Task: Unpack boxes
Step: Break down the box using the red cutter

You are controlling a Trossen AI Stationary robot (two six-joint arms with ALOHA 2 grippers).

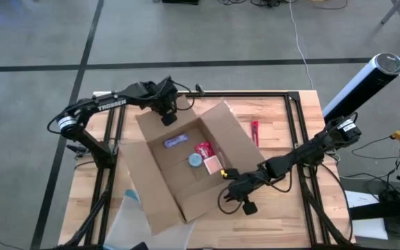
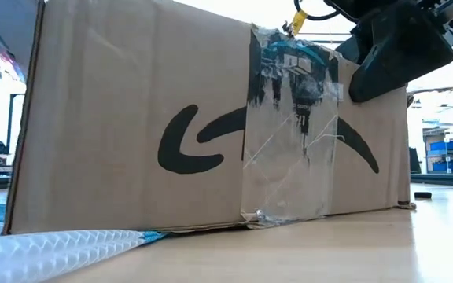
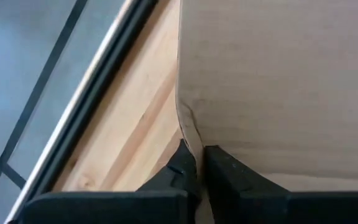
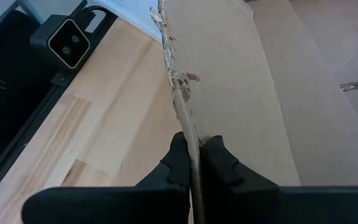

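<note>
Brown cardboard box point(image 1: 186, 163) sits open in the middle of the wooden table point(image 1: 283, 121), turned at an angle, flaps folded out on all sides. Inside, seen from the high view only: a purple packet point(image 1: 175, 142), a red packet point(image 1: 203, 148), a round pale blue thing point(image 1: 196, 160) and a small pink-orange packet point(image 1: 212, 164). Can't tell what they are exactly.

Left gripper point(image 1: 167, 114) is at the far flap of the box, fingers point(image 3: 182, 168) pinching the flap edge; left wrist view shows the cardboard edge running down between the two dark fingers, slightly bent there. Right gripper point(image 1: 236, 186) is at the near-right flap, fingers point(image 4: 180, 158) pressed on the thin flap edge; right wrist view shows that edge torn and frayed a bit further along, plus a small black camera unit point(image 4: 69, 41) on the table edge.

Low view shows what the top view doesn't: box side wall point(image 2: 211, 118) with a black curved printed mark and a wide strip of shiny clear tape point(image 2: 289, 134), crinkled, with dark smudged print at its top. Right gripper point(image 2: 399, 47) hangs at the upper corner of that wall. Bubble-wrap pouch with blue edge point(image 2: 46, 251) lies in front of the box, touching its base.

A small red tool point(image 1: 255, 131) lies on the table just right of the box, apart from it. A white and dark cylinder point(image 1: 363, 83) stands off the table's right corner.
</note>
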